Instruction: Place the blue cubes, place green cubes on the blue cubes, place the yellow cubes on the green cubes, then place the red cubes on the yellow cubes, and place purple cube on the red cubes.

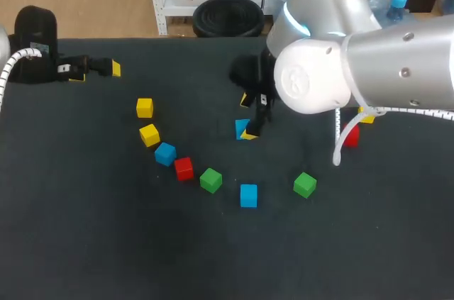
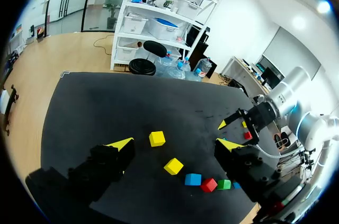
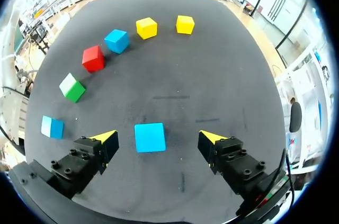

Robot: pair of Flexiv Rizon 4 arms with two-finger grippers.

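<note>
In the head view, the right gripper (image 1: 252,117) hangs directly above the blue cube (image 1: 241,128), near the middle of the table (image 1: 85,243). Its yellow tips stand on two sides of the cube. A red cube (image 1: 184,168) and a green cube (image 1: 211,180) lie near this blue cube, to the left of it and closer to the robot. The left gripper (image 1: 96,68) is well apart from the blue cube, far to its left and further from the robot.

In the left wrist view, the fingers of the left gripper are wide apart and hold nothing. A yellow cube (image 2: 174,166) lies on the table just ahead of them.

In the right wrist view, the blue cube lies flat on the table between the fingers of the right gripper. The fingers are spread and neither one touches the cube; dark table shows on both sides of it. The red cube and the green cube lie beyond the blue cube, off to one side.
</note>
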